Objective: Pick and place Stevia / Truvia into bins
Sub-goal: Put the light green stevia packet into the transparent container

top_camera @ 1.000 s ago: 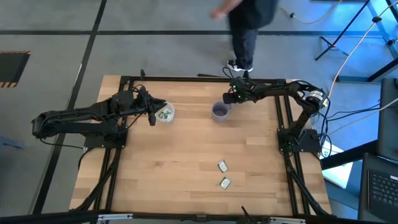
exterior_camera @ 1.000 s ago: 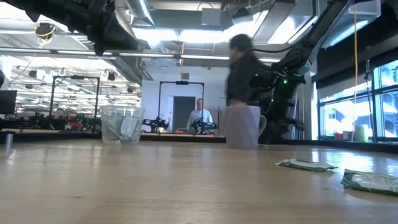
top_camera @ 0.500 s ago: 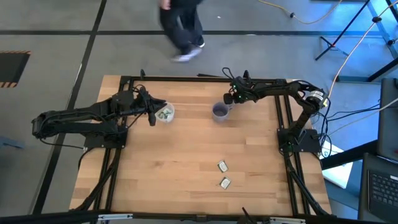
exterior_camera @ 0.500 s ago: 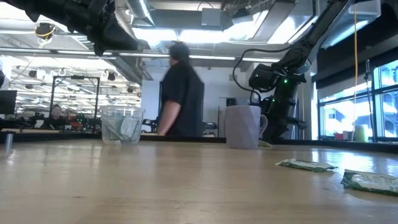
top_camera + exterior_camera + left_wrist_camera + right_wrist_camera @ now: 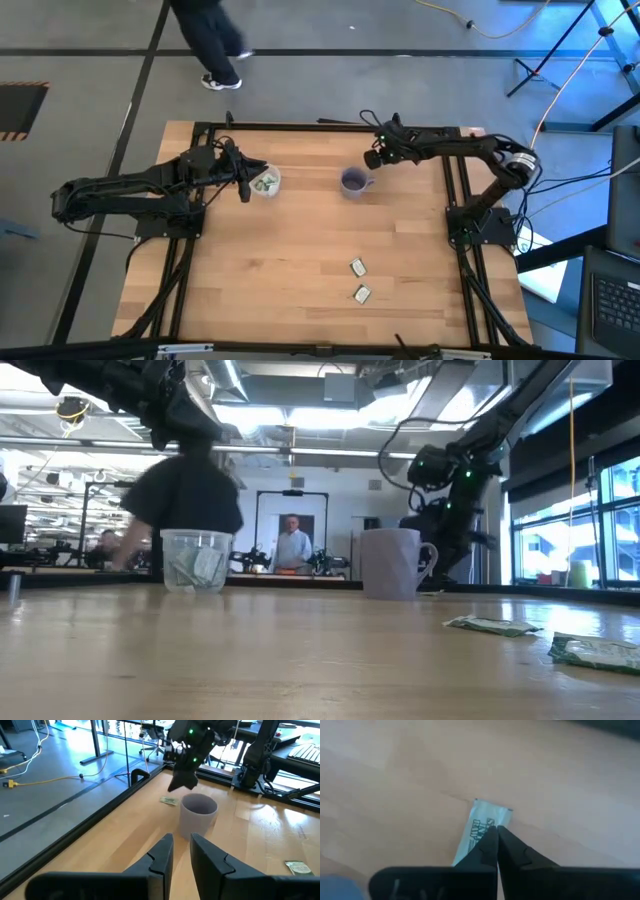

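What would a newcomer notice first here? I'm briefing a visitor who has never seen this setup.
Probably the right gripper, shut and raised near the table's far edge beside the purple-grey mug; its wrist view shows a green-and-white packet at its fingertips, though whether it is gripped is unclear. Next, the left gripper beside the clear cup, which already holds packets. Two more packets lie on the near side.

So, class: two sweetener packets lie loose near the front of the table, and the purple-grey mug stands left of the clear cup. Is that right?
Not quite. The high view shows the purple-grey mug right of the clear cup, not left. The two packets do lie loose near the table's front.
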Robot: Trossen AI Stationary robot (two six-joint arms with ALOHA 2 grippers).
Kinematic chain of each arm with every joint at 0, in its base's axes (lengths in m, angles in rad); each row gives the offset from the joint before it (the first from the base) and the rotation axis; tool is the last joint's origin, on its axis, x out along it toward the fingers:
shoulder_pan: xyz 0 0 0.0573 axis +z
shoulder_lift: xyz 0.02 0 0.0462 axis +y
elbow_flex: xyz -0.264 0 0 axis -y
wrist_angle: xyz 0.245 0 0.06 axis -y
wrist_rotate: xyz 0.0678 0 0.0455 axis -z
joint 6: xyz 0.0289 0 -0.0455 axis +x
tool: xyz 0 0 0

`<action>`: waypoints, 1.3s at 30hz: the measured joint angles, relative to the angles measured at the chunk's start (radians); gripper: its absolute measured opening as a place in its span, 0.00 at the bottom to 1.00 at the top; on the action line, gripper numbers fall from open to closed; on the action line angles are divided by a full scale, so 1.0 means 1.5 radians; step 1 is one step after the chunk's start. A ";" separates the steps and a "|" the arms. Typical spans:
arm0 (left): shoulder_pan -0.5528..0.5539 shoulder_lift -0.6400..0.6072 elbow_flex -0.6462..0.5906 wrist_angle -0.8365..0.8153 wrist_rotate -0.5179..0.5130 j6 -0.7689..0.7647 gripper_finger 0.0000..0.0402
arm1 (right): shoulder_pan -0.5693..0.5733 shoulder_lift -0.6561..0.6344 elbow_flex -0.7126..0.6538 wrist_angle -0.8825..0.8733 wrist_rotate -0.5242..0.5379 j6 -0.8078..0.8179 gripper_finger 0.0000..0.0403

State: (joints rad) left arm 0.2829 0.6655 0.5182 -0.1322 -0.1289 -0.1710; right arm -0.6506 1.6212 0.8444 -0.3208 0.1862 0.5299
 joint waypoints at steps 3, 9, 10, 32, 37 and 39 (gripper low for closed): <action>0.000 0.000 0.000 0.000 0.000 0.000 0.14 | 0.000 -0.030 0.000 -0.009 0.003 -0.008 0.00; 0.000 0.000 0.000 0.000 0.000 -0.006 0.15 | 0.002 -0.055 0.001 -0.037 -0.003 0.020 0.02; 0.000 0.000 0.000 0.000 0.000 -0.006 0.15 | 0.004 -0.052 0.001 -0.045 -0.003 0.026 0.03; 0.000 0.000 0.000 -0.001 0.000 -0.006 0.17 | 0.018 0.076 0.003 -0.018 -0.007 0.031 0.26; 0.000 0.000 0.000 -0.001 0.000 -0.006 0.16 | 0.019 0.078 0.003 -0.031 -0.006 0.044 0.21; 0.000 0.000 0.000 0.000 0.000 -0.006 0.16 | 0.019 0.078 0.003 -0.033 -0.006 0.045 0.17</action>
State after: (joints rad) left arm 0.2829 0.6659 0.5186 -0.1328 -0.1287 -0.1795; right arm -0.6216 1.7378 0.8494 -0.3698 0.1776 0.5972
